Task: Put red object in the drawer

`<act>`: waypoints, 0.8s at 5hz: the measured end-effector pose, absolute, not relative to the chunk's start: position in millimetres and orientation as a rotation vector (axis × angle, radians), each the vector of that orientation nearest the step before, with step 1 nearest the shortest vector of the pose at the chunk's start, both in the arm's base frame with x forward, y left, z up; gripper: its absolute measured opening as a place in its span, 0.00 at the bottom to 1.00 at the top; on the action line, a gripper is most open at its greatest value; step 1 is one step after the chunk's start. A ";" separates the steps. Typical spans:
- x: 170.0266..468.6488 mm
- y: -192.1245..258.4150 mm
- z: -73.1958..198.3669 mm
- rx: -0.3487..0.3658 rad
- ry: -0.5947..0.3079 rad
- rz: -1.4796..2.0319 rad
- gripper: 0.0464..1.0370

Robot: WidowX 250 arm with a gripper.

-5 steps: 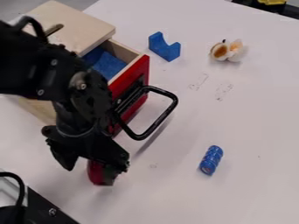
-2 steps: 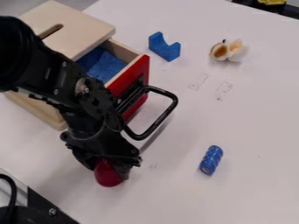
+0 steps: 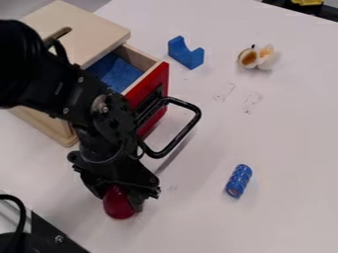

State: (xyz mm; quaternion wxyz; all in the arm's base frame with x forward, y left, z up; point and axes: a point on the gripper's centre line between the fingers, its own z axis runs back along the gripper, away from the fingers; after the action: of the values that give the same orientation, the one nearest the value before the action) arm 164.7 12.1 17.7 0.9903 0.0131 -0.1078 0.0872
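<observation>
Red and rounded, the object (image 3: 119, 205) sits low at the left of the view, between the fingers of the black gripper (image 3: 121, 198), which are closed on it from both sides. It is outside the drawer (image 3: 155, 86), whose red front stands pulled out from the wooden box (image 3: 86, 27), with blue material (image 3: 119, 71) visible inside. The black handle (image 3: 190, 127) juts from that front, just beside the gripper. Farther out on the white table (image 3: 290, 148) are a ridged blue cylinder (image 3: 239, 181), a notched blue block (image 3: 186, 53) and a white-and-brown item (image 3: 257, 58), near faint marks (image 3: 252, 101) too indistinct to make out.
</observation>
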 end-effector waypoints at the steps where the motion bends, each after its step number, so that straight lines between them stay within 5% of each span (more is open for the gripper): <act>1: 163.1 13.7 38.8 0.038 -0.216 0.154 0.71; 4: 180.4 47.3 107.5 -0.011 -0.262 0.220 0.71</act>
State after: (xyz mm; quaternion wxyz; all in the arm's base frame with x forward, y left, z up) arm 180.4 47.3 107.5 0.9854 -0.0054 -0.1303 0.1096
